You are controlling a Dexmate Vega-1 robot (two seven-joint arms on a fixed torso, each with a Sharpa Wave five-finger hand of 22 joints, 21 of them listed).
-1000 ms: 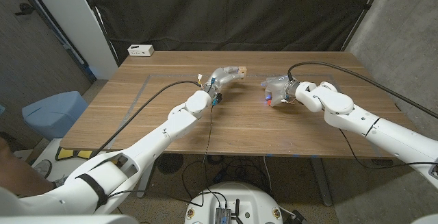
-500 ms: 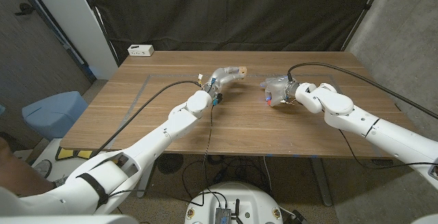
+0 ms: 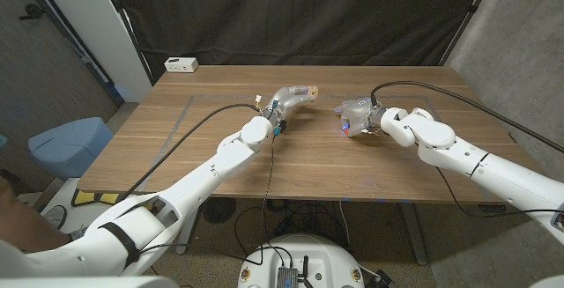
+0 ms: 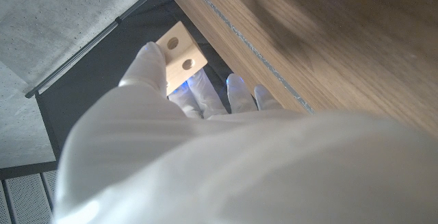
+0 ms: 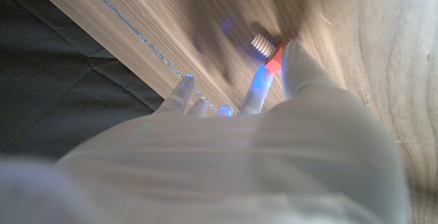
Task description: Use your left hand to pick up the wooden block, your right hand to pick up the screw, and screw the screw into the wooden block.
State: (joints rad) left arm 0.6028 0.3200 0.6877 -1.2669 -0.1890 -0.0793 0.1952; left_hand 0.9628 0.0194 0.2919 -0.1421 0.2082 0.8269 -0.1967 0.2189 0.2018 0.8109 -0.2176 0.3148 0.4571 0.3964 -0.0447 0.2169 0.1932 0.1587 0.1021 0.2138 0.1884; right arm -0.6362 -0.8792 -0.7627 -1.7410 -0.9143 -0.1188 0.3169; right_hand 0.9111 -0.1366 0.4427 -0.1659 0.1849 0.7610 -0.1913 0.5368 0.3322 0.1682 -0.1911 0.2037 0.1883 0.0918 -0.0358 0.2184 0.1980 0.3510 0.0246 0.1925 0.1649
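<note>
Head view: left hand [image 3: 289, 97] holds the wooden block [image 3: 310, 90] with holes exposed, right hand [image 3: 354, 113] pinches the screw [image 5: 263, 44] above the worktop [image 3: 211, 147], likely for threading

White arms, pale gloved hands
</note>
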